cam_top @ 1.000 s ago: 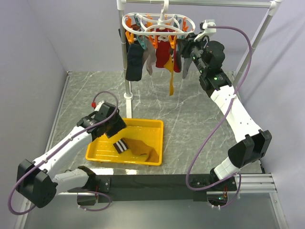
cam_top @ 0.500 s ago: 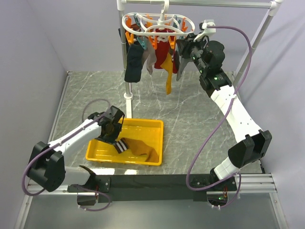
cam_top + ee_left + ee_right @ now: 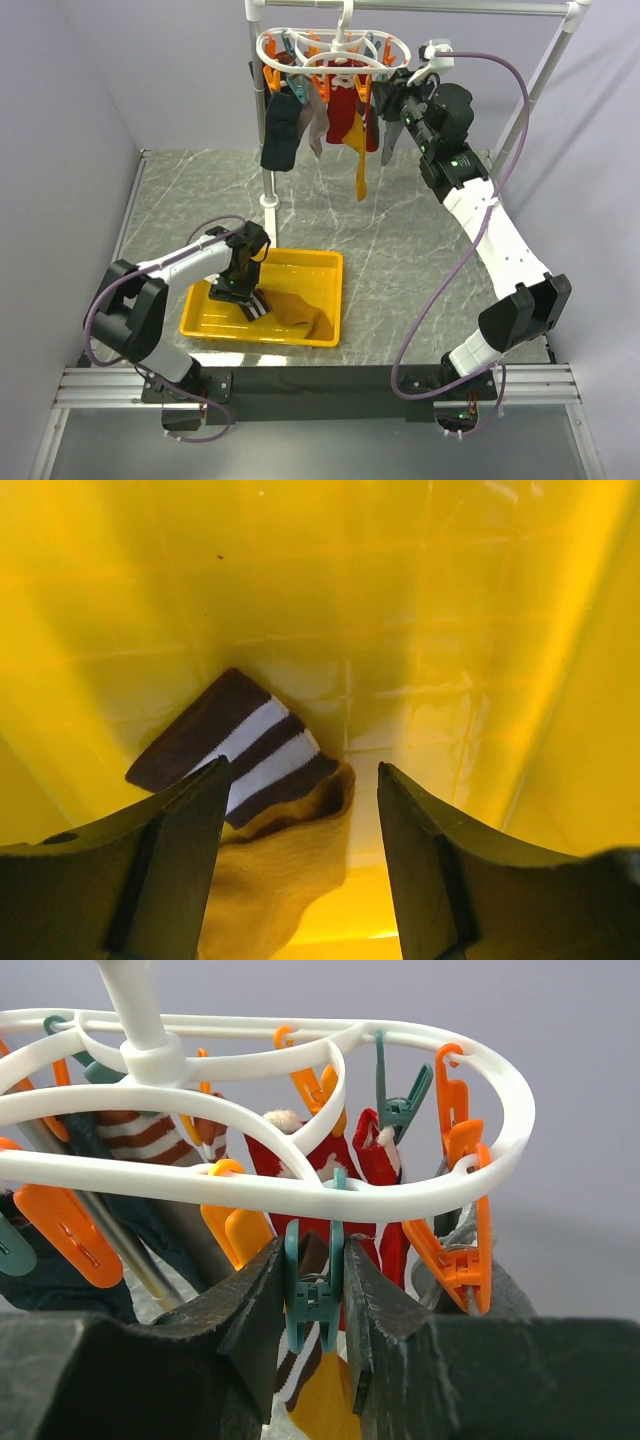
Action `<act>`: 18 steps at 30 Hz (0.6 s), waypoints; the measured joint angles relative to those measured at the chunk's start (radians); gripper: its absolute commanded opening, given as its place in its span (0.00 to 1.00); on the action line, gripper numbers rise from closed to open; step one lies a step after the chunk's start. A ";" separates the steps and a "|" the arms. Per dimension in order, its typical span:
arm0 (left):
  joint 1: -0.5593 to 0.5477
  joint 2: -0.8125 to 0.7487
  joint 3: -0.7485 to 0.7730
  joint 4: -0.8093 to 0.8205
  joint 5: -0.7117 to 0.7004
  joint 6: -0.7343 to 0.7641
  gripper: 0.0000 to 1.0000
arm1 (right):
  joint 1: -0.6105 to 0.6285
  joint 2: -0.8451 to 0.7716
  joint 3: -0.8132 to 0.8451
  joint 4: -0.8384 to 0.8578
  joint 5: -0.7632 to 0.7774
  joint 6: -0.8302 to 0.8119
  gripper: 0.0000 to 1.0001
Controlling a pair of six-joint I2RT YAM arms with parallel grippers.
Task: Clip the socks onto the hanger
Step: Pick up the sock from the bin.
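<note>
One mustard-brown sock [image 3: 292, 309] with a black-and-white striped cuff [image 3: 240, 746] lies in the yellow tray [image 3: 330, 264]. My left gripper [image 3: 239, 290] is open and low in the tray, its jaws on either side of the cuff and the sock body [image 3: 268, 880]. The white oval hanger [image 3: 335, 50] hangs from the rack's top bar. The other mustard sock [image 3: 360, 160] hangs from it. My right gripper [image 3: 388, 100] is shut on a teal clip [image 3: 313, 1285] under the hanger's ring [image 3: 350, 1195]. The sock's striped cuff [image 3: 300, 1380] hangs behind that clip.
Dark navy [image 3: 280, 130], grey [image 3: 316, 122] and red [image 3: 340, 110] socks hang from other orange and teal clips. The white rack pole [image 3: 262, 120] stands just behind the tray, another [image 3: 545, 70] at the right. Grey walls close the sides.
My left gripper has moved down and in over the tray, and now straddles the sock's cuff. The right gripper stays at the hanger; the hanging socks swayed slightly.
</note>
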 measured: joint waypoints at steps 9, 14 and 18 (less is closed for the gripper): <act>0.034 0.066 0.024 0.021 0.000 -0.003 0.68 | 0.000 0.000 0.016 -0.018 0.000 -0.010 0.03; 0.046 0.066 0.021 0.028 0.009 -0.003 0.67 | 0.000 0.000 0.027 -0.024 0.001 -0.016 0.03; 0.046 0.066 0.007 0.037 0.034 -0.003 0.66 | 0.000 0.000 0.030 -0.034 0.001 -0.019 0.03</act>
